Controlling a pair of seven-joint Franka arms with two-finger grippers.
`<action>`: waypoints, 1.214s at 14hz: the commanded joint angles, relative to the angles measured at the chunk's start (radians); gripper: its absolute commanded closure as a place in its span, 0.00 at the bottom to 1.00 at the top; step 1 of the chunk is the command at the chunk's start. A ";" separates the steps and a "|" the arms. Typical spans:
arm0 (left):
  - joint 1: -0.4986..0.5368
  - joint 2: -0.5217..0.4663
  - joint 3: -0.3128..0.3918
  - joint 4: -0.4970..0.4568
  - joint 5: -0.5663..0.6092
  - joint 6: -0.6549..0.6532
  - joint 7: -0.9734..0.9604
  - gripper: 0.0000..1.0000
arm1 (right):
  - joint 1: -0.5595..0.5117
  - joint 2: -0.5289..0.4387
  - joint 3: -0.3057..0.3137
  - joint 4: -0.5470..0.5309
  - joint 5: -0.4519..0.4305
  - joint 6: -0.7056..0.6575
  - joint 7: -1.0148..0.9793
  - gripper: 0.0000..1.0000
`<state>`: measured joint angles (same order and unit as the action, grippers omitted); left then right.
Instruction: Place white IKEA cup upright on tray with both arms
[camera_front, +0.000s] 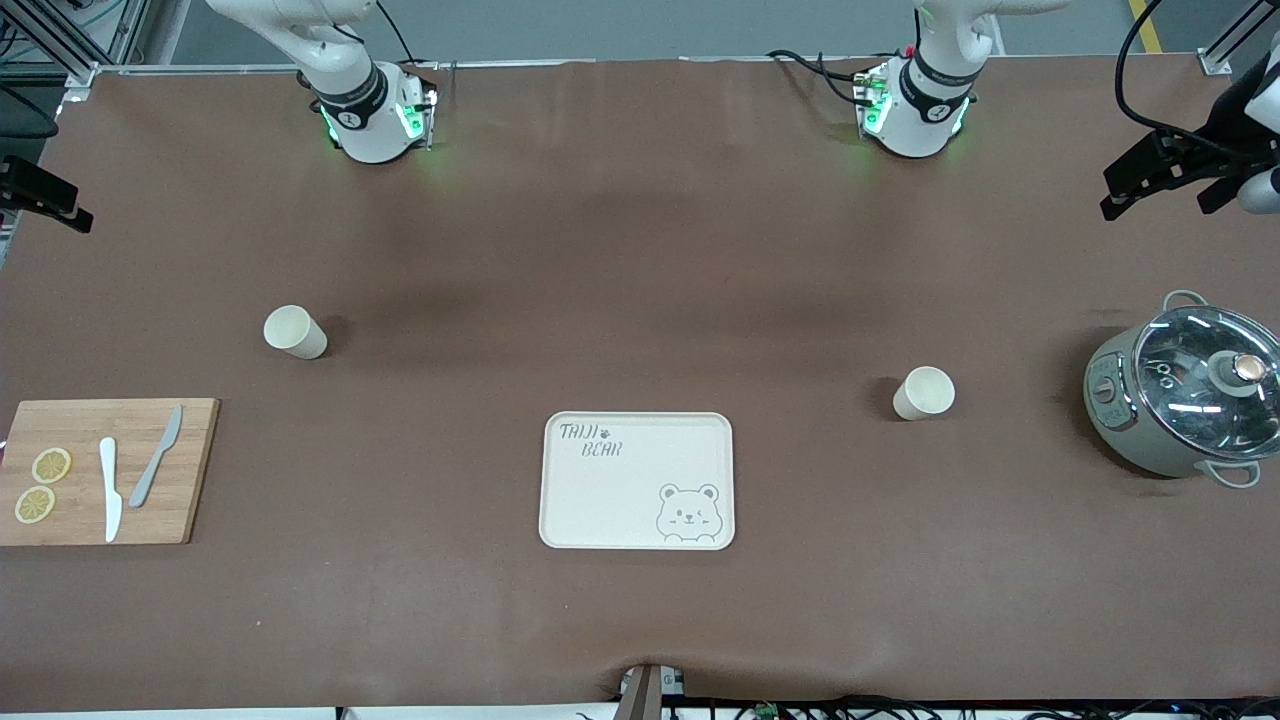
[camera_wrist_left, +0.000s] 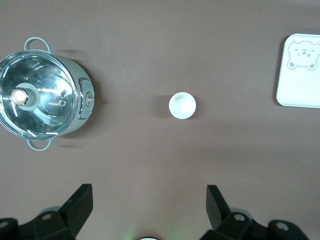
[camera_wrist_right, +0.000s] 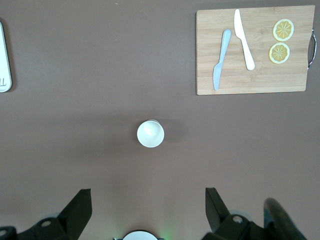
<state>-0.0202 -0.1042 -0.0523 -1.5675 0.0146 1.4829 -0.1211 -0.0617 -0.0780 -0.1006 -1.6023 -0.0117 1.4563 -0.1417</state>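
I am seeing only part of each arm from the front: both are cut off at the top edge, and the tools show there only as dark shapes at the frame's edges, too cropped to read. In the right wrist view the tray is reduced to a sliver at the picture's edge.

The left tool (camera_wrist_left: 147, 207) is hanging high over the worktop (camera_front: 640, 250) with its two fingers spread wide, gripping nothing and touching nothing. The right tool (camera_wrist_right: 147, 209) is doing the same, fingers wide apart and empty, up in the air over bare worktop.

Two white cups are standing upright on the brown worktop, both off the tray. One cup (camera_front: 923, 392) is sitting toward the left arm's end, between the tray and a grey pot (camera_front: 1185, 395) with a glass lid; the left wrist view is looking straight down into it. The other cup (camera_front: 294, 331) is sitting toward the right arm's end, farther from the front camera than the wooden cutting board (camera_front: 190, 470), and the right wrist view is looking down on it.

The tray (camera_front: 600, 500) is lying flat near the middle, nearer the front camera than both cups, cream with grey lettering and a bear face, nothing on it. The board is carrying two knives (camera_front: 110, 488) and two lemon slices (camera_front: 51, 465).
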 joint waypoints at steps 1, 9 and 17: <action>0.003 0.003 -0.008 0.015 0.022 0.000 0.011 0.00 | -0.015 -0.011 0.009 -0.004 -0.004 -0.008 0.007 0.00; 0.008 0.069 -0.001 0.017 0.022 0.022 -0.005 0.00 | -0.015 -0.009 0.010 -0.004 -0.004 -0.010 0.007 0.00; 0.000 0.127 -0.006 -0.164 0.022 0.253 -0.057 0.00 | -0.015 -0.009 0.009 -0.004 -0.004 -0.008 0.007 0.00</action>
<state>-0.0155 0.0349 -0.0510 -1.6566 0.0146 1.6602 -0.1570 -0.0625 -0.0780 -0.1014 -1.6029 -0.0117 1.4549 -0.1417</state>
